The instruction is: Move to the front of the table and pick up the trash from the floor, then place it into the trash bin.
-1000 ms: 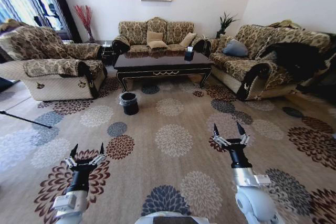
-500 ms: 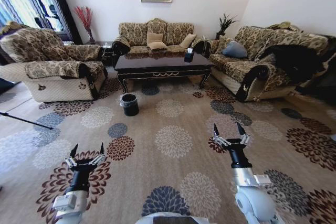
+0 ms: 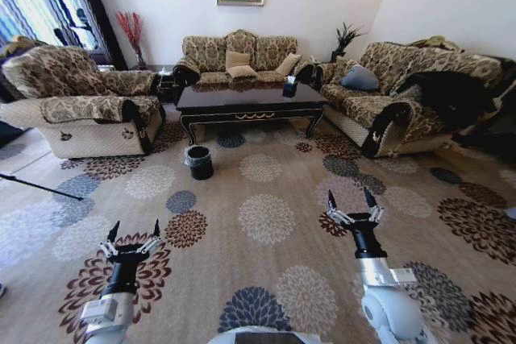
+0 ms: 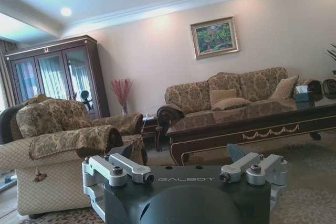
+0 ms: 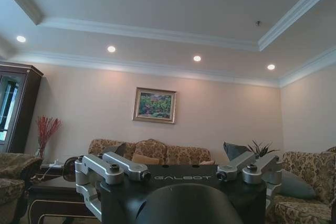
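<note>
The table (image 3: 250,102), long, low and of dark glossy wood, stands in the middle of the room ahead of me; the left wrist view has it too (image 4: 252,121). The trash bin (image 3: 199,161), small and black with a liner over its rim, sits on the carpet in front of the table's left end. I cannot make out the trash on the patterned carpet. My left gripper (image 3: 135,229) is open, held low at the near left. My right gripper (image 3: 348,198) is open at the near right, pointing toward the table. Both are far from the bin and hold nothing.
Sofas ring the table: an armchair (image 3: 89,110) on the left, a sofa (image 3: 238,52) behind, a long sofa (image 3: 395,90) on the right. A black tissue box (image 3: 290,84) stands on the table. A thin black rod (image 3: 36,184) lies at the left. Flowered carpet stretches between me and the table.
The whole head view has shifted slightly, with the table and bin a little lower in the picture, so the camera has moved. Both arms keep their pose with grippers open.
</note>
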Tool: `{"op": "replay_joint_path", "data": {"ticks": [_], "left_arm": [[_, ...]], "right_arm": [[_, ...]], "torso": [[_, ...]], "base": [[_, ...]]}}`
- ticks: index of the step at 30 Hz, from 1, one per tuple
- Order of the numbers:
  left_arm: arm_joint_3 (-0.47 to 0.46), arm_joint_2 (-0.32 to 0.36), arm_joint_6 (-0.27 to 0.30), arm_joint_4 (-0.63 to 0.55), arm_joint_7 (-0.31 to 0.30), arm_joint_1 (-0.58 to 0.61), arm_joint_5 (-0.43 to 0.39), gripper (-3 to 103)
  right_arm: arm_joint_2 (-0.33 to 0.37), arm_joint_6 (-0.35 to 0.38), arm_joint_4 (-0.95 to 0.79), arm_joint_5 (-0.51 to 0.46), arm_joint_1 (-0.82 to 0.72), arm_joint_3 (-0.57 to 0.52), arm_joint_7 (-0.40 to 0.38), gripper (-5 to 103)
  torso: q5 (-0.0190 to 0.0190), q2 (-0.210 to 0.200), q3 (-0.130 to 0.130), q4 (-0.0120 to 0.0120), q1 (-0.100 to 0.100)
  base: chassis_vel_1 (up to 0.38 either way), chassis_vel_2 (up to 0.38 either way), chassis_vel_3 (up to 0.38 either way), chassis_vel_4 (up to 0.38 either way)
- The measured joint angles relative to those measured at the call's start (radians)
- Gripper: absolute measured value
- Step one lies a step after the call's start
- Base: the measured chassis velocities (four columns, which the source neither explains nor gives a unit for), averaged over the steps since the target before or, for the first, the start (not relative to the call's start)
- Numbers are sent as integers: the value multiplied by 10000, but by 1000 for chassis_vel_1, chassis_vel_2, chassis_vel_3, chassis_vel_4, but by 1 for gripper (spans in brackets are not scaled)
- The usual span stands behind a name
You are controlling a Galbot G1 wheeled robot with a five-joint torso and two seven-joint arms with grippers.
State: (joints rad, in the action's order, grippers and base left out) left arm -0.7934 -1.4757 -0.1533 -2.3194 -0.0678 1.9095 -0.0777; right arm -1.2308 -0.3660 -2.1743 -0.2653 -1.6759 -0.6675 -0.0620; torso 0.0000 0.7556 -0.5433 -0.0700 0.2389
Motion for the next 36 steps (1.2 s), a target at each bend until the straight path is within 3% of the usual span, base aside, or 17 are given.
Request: {"op": "replay_joint_path", "data": {"ticks": [36], "left_arm": [[0,0,-1,1,0,0,0,100]], "right_arm": [[0,0,0,0,0,0,0,100]], "torso": [[0,1642,-941,0,703]], "base": [[0,0,0,0]]}}
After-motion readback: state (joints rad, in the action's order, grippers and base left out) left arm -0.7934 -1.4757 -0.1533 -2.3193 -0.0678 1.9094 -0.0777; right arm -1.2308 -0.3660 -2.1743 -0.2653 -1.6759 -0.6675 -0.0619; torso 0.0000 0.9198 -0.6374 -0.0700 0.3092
